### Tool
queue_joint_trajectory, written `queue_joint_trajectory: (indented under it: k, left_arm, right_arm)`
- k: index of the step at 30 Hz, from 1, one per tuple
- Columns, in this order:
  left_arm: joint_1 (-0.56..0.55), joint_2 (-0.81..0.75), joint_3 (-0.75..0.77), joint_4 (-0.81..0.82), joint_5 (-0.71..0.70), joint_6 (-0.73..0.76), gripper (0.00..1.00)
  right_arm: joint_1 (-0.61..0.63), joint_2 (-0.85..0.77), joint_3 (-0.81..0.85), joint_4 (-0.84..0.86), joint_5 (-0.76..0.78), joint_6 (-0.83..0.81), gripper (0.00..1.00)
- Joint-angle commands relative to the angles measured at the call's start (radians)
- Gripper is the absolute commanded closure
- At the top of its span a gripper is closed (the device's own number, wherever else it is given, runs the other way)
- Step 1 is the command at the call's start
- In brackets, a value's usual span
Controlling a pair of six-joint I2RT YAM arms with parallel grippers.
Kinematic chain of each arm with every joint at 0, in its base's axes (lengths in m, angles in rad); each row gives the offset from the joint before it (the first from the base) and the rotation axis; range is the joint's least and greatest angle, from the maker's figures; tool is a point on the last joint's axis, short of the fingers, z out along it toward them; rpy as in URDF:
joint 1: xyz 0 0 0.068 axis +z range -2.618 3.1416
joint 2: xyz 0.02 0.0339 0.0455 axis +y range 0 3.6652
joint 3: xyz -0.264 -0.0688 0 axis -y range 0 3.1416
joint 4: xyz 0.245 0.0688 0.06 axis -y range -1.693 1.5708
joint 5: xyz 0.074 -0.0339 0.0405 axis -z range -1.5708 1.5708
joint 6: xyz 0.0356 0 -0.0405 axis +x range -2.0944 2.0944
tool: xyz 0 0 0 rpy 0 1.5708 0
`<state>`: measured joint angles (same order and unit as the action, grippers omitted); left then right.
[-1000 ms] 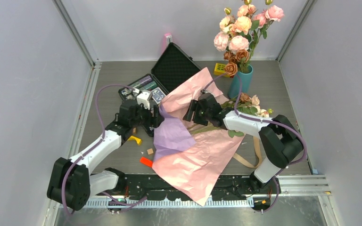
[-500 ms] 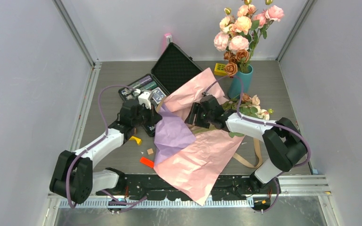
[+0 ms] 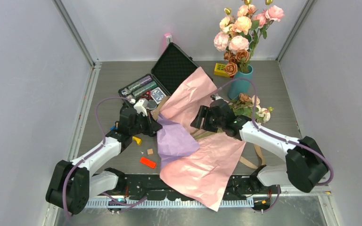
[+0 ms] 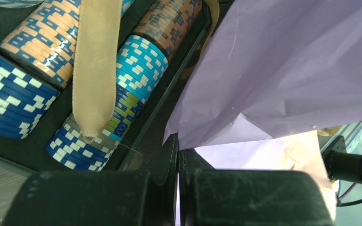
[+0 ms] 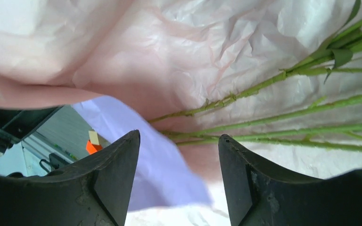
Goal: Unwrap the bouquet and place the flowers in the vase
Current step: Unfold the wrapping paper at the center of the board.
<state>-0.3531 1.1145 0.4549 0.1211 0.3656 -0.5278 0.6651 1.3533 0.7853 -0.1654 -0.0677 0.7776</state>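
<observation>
Flowers (image 3: 257, 101) lie heads right near vase (image 3: 239, 85), stems (image 5: 287, 128) leftward. Left gripper (image 4: 178, 146) pinches lilac paper (image 4: 283, 70); right gripper (image 5: 179, 155) gapes wide over stems.

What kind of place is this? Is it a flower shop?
Probably not: it looks like a robot test booth. It has plain grey walls around a grey table, the white-and-black left arm and right arm stand at its near edge, and an open black case of poker chips lies there.

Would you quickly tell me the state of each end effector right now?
Left end effector: closed, pinching the lilac paper.
Right end effector: open, empty, over the flower stems.
</observation>
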Motion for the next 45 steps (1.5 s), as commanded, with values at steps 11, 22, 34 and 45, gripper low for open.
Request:
queue_joint_trajectory:
  k: [11, 22, 34, 45]
  left_arm:
    - [0.001, -0.087, 0.176, -0.351, -0.098, 0.037, 0.43]
    - [0.002, -0.219, 0.286, -0.604, -0.114, 0.075, 0.11]
    - [0.017, -0.224, 0.384, -0.753, -0.047, 0.153, 0.00]
    - [0.176, -0.108, 0.556, -0.876, -0.097, 0.269, 0.00]
  right_arm:
    - [-0.002, -0.286, -0.157, -0.102, -0.163, 0.013, 0.24]
    - [0.011, -0.204, -0.289, 0.182, -0.296, 0.126, 0.32]
    - [0.019, -0.019, -0.233, 0.312, -0.322, 0.112, 0.63]
    - [0.156, -0.147, -0.107, 0.245, -0.230, 0.067, 1.00]
